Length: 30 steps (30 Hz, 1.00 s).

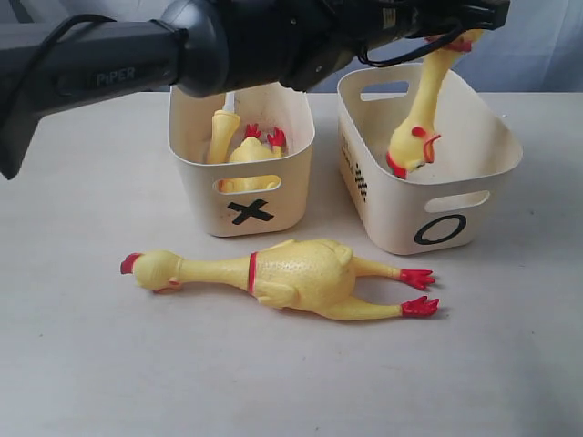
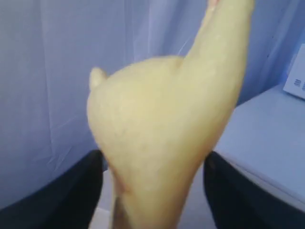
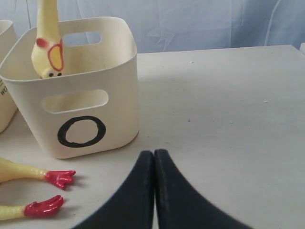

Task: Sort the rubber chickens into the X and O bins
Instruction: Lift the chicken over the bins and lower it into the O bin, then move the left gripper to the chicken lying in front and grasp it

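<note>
Left arm was reaching right across the top of the exterior view, and the left gripper [image 2: 150, 164] had its fingers clamped on a big chicken [image 1: 421, 118]. In the wrist cam the yellow body filled the gap between the two dark fingers. The bird hung head down, with its head and red comb inside the O bin [image 1: 455, 214] and its neck rising past the rim. I couldn't tell if the head touched the bottom.

The X bin [image 1: 200, 182] sat just beside the O bin on its left. It held a tangle of yellow: one chicken with red feet [image 1: 248, 150] sticking up, plus an upright yellow piece [image 1: 221, 132] next to it. The arm partly hid that one, so I couldn't say what it was.

Another big chicken [image 1: 296, 273] lay flat on the table [image 3: 238, 119] in front of both bins, with its head to the left and its red feet toward the O bin.

The right gripper [image 3: 153, 162] was back from those feet, out of the exterior view, fingers pressed together, holding nothing.
</note>
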Motion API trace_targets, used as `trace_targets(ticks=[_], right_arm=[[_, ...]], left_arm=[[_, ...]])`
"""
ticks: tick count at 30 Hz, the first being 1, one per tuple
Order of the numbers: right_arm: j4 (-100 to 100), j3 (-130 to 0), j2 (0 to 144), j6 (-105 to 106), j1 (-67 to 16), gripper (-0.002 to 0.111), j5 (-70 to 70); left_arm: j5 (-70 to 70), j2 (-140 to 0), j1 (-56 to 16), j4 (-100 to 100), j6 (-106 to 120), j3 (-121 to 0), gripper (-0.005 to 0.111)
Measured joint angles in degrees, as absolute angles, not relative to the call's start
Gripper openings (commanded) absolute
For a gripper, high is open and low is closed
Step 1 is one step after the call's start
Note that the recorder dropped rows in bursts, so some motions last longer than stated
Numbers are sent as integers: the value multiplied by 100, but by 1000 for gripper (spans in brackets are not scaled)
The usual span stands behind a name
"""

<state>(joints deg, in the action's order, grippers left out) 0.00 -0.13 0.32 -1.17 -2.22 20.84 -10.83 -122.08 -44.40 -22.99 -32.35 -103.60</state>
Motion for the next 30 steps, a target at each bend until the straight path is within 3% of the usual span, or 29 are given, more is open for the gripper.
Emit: trace_targets(ticks=[9, 20, 30], right_arm=[[0, -13, 32, -104, -222, 0, 2084], [0, -13, 32, -115, -222, 0, 2084], [0, -13, 32, -115, -222, 0, 2084]], left_arm=[[184, -12017, -4531, -2325, -3268, -10411, 51], [1848, -11124, -4687, -2439, -3112, -10411, 50], [5519, -10682, -5241, -1618, -1321, -10160, 50]])
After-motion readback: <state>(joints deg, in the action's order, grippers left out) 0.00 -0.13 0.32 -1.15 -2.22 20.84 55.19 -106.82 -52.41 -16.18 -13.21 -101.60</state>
